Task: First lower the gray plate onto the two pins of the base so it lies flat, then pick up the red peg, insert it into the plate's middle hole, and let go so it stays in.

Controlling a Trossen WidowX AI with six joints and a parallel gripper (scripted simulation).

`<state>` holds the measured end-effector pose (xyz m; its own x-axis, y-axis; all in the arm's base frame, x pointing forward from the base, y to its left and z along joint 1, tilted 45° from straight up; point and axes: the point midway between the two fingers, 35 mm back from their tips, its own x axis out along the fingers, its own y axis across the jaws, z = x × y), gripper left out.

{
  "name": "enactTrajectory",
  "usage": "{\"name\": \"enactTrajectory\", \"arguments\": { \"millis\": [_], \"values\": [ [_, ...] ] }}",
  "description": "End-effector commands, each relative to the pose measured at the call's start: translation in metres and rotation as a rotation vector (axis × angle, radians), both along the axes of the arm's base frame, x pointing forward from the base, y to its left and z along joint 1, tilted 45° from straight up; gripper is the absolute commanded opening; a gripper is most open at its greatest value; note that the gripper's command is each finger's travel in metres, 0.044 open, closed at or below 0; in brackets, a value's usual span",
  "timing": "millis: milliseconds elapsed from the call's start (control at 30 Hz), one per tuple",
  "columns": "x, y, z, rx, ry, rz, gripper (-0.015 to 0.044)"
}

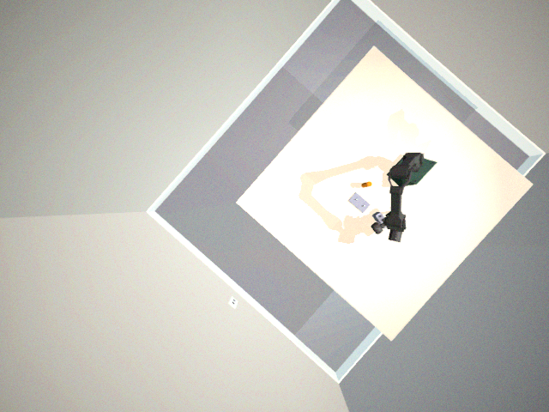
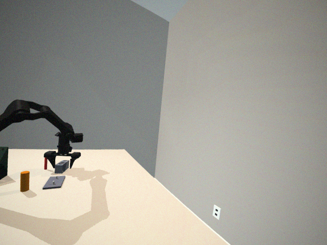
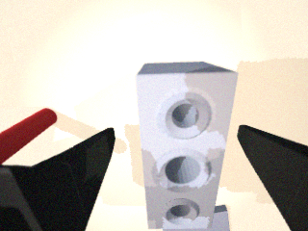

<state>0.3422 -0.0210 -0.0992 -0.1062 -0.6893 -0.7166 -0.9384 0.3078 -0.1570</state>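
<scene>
We see the end effector (image 2: 63, 167) (image 3: 176, 132) wide open, holding nothing, its fingers either side of the gray plate (image 1: 378, 217) (image 2: 61, 167) (image 3: 184, 144)! The plate sits on the counter (image 1: 421, 275) (image 2: 147, 205), near the two-pin base (image 1: 358, 202) (image 2: 53, 182); the red peg (image 2: 45, 163) (image 3: 26, 131) stands beside one finger.

No legible text from where I stand: no labels, brands, numbers or signs on the arm (image 1: 395, 202) (image 2: 53, 118), gray plate (image 1: 377, 217) (image 2: 61, 166) (image 3: 183, 144), base (image 1: 358, 202) (image 2: 53, 182) (image 3: 221, 218), red peg (image 2: 45, 163) (image 3: 26, 130) or orange cylinder (image 1: 366, 184) (image 2: 24, 181). Wall outlet (image 1: 232, 302) (image 2: 216, 212): dark slots only, I can't read any marking on it. Same for the table (image 1: 421, 275) (image 2: 147, 205) and walls (image 1: 88, 287) (image 2: 237, 105).
</scene>
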Motion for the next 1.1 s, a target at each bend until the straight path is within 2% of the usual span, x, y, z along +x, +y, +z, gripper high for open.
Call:
{"name": "enactTrajectory", "arguments": {
  "millis": [0,300,533,700,1067],
  "values": [
    [-0.002,-0.003,-0.002,-0.006,0.008,0.004,0.0414],
    [-0.002,-0.003,-0.002,-0.006,0.008,0.004,0.0177],
    [-0.002,-0.003,-0.002,-0.006,0.008,0.004,0.0131],
    [0.0,0.002,0.003,-0.005,0.008,0.004,0.0],
    [0.009,0.025,0.025,0.0,0.007,0.005,0.0]
  ]
}}
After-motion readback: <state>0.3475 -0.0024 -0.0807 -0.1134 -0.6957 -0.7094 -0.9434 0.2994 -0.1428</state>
